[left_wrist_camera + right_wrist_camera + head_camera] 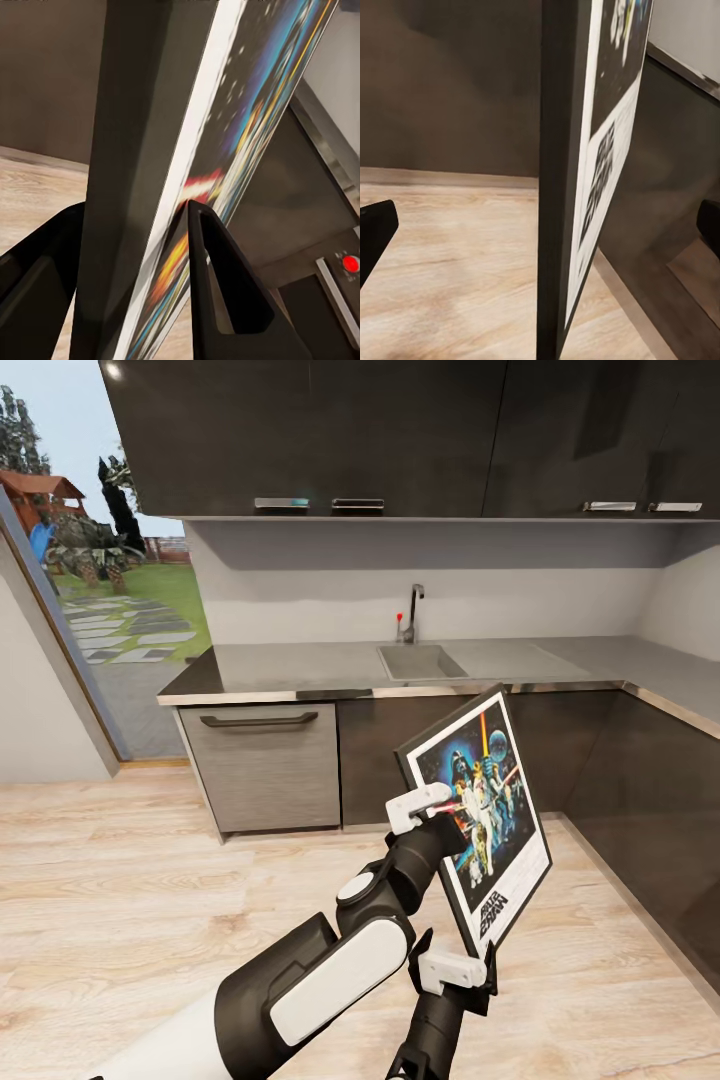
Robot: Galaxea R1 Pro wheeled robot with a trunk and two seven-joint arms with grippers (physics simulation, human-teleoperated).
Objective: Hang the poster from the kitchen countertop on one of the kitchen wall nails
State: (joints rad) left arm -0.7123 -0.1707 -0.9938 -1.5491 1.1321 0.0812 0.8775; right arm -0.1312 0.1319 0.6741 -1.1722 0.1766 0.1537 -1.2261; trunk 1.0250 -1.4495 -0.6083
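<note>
— What stands edge-on? 
— The poster (585, 150), upright between the right pincer's (544, 225) dark fingertips (375, 229), both well apart from it.
— Behind? 
— Pale wooden floor (450, 277), dark cabinet fronts (450, 82).

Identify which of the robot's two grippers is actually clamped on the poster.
The left gripper: its jaws pinch the poster at its left edge. The right gripper sits lower with jaws spread apart.
</note>
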